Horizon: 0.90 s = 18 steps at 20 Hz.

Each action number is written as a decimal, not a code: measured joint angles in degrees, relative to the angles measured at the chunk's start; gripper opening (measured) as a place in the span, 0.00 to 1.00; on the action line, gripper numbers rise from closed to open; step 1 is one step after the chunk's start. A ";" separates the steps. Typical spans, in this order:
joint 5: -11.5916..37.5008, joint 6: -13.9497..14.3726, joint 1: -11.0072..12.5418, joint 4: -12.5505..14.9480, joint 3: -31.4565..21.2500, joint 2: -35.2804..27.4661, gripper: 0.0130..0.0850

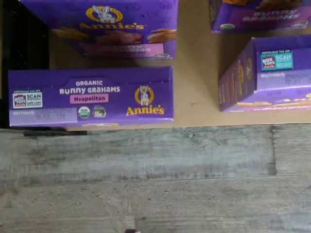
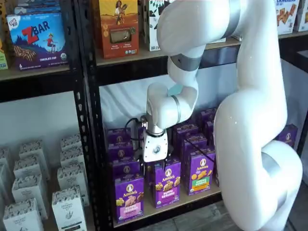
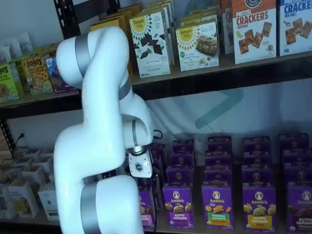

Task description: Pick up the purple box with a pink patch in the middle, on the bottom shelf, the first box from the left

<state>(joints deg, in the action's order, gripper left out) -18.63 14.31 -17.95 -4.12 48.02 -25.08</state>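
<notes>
The purple box (image 2: 129,196) stands upright at the left front of the bottom shelf (image 2: 168,211), its pink patch facing out. The arm hides part of the box (image 3: 146,208) in a shelf view. In the wrist view its top flap (image 1: 90,97) shows a pink "Neapolitan" patch close to the tan board's (image 1: 199,73) front edge. My gripper (image 2: 153,166) hangs just above and behind that box, white body upright. Its black fingers blend into the dark cartons, nothing sits between them, and the jaws stand wide open.
More purple Annie's cartons fill the shelf: one with a purple label (image 2: 168,183), one with a green patch (image 2: 201,172), rows behind. A black upright (image 2: 91,144) borders the box's left. White cartons (image 2: 29,187) stand in the left bay. Grey wood floor (image 1: 146,174) lies in front.
</notes>
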 joint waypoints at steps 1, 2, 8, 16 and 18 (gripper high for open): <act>-0.19 0.36 0.08 0.46 0.41 -0.34 1.00; -0.31 0.70 0.18 0.91 0.85 -0.72 1.00; -0.75 0.37 0.19 0.57 2.82 -2.38 1.00; -0.11 -3.40 -0.36 -3.97 4.13 -3.92 1.00; 0.06 -3.83 -0.44 -4.50 4.32 -4.19 1.00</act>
<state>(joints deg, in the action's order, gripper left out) -18.57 10.48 -18.39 -8.62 52.34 -29.27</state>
